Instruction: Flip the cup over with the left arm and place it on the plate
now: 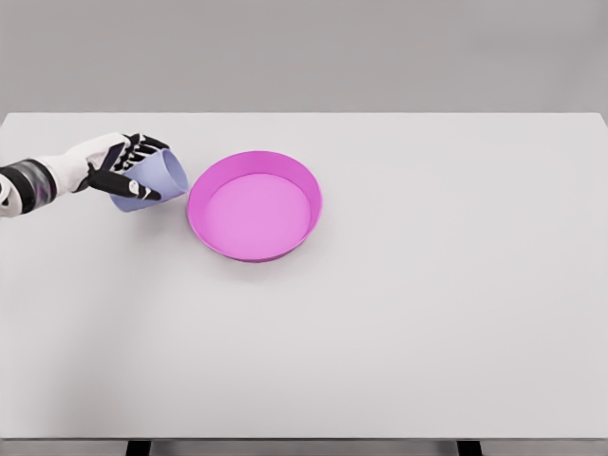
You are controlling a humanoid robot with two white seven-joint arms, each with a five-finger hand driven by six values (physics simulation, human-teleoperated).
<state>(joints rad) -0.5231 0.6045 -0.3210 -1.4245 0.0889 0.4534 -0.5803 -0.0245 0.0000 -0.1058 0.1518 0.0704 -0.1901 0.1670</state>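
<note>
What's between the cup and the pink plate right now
Nothing: in the head view only a thin strip of bare white table separates the cup, gripped by the left hand, from the plate.

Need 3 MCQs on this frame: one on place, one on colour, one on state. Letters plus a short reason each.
1. Where is the cup relative to the plate?
A. on it
B. beside its left rim
C. at the table's right end

2. What colour is the plate?
A. magenta pink
B. green
C. yellow

3. What state is the left hand in?
A. flat on the table, away from the cup
B. out of view
C. fingers closed around the cup

Answers:
1 B, the pale lilac cup sits just outside the plate's left rim on the white table.
2 A, rim and inside are both pink.
3 C, dark fingers wrap the tilted cup.
</note>
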